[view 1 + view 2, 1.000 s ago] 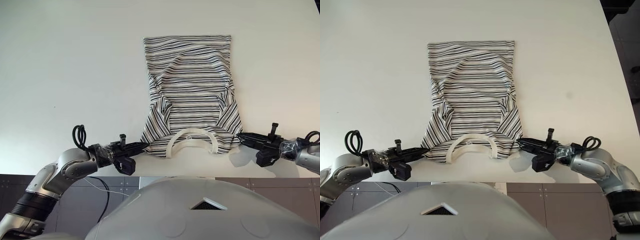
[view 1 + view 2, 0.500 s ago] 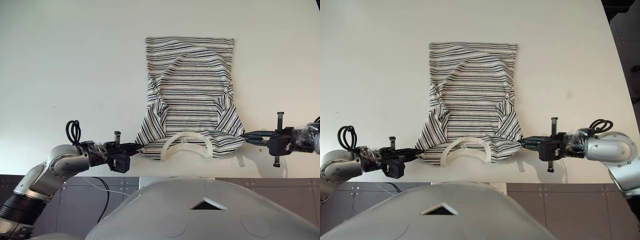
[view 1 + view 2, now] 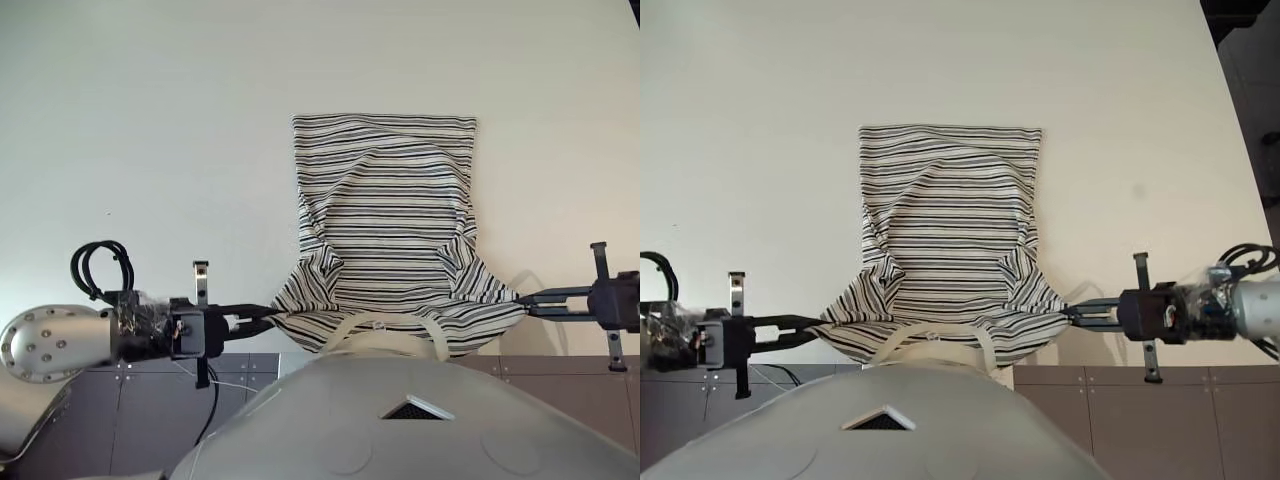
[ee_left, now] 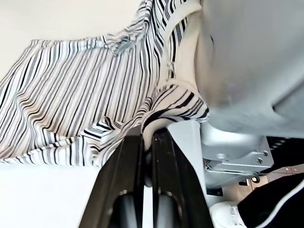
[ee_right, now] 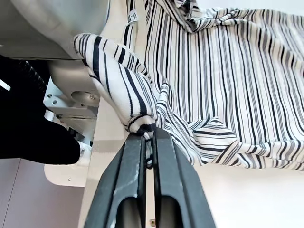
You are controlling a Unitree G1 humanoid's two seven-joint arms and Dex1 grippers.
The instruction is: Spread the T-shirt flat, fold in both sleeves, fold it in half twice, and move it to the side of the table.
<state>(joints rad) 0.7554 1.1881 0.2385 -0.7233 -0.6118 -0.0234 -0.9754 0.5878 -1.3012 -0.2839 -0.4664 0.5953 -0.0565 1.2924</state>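
The black-and-white striped T-shirt (image 3: 385,215) lies lengthwise on the white table (image 3: 150,150), hem at the far end, cream collar (image 3: 385,330) at the near edge. Both sleeves are folded in over the body. My left gripper (image 3: 268,313) is shut on the near left shoulder corner, and my right gripper (image 3: 528,301) is shut on the near right shoulder corner. Both corners are lifted and pulled outward, still short of the table's near edge. In the wrist views the striped cloth (image 4: 166,102) is pinched between the left fingers, and a cloth fold (image 5: 137,121) sits clamped in the right fingers.
The table's near edge (image 3: 120,352) runs just behind both grippers, with grey cabinet fronts (image 3: 1200,420) below it. Bare tabletop lies left, right and beyond the shirt. A dark floor strip (image 3: 1250,60) shows past the table's right edge.
Both grippers have closed on the shoulder corners and pulled them outward and toward me, stretching the near end wider. The shirt slid a little nearer, its collar now over the table edge.
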